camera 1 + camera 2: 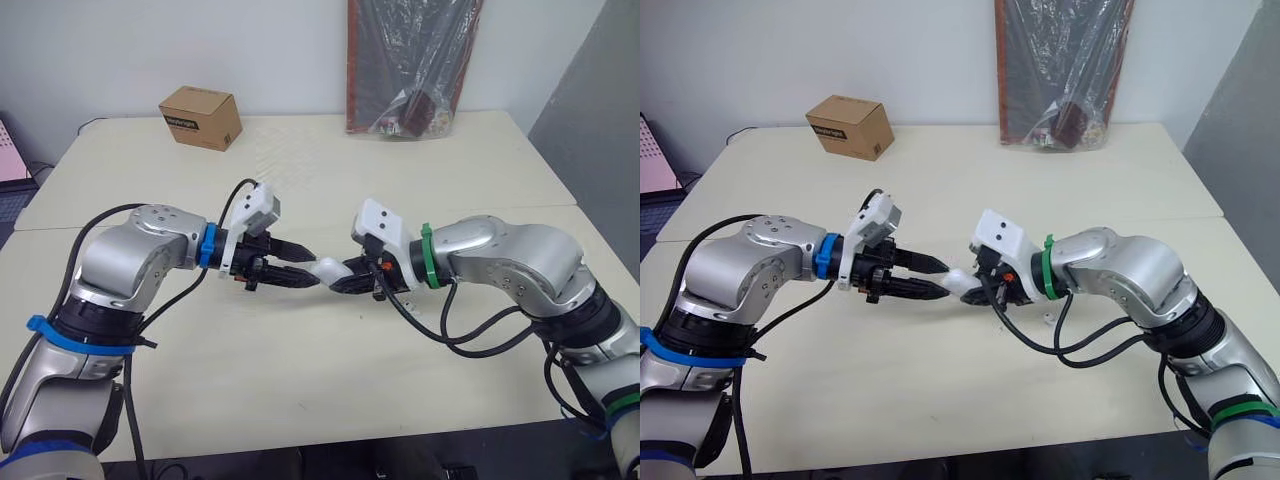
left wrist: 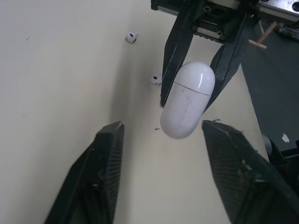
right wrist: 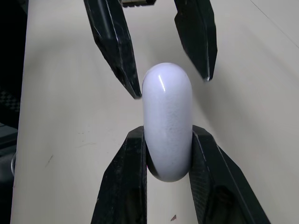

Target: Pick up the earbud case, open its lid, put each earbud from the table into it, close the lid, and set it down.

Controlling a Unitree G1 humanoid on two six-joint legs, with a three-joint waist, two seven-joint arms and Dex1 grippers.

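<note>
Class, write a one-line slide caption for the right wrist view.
Right tool grips the closed white earbud case; the open left tool faces it over the table.

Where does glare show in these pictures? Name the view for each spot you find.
Right wrist view: a thin bright streak runs along the case near its far rounded end. Left wrist view: a small glint sits on the case's lid, just past the seam. Left eye view: pale reflections streak the plastic bag at the back of the table.
</note>
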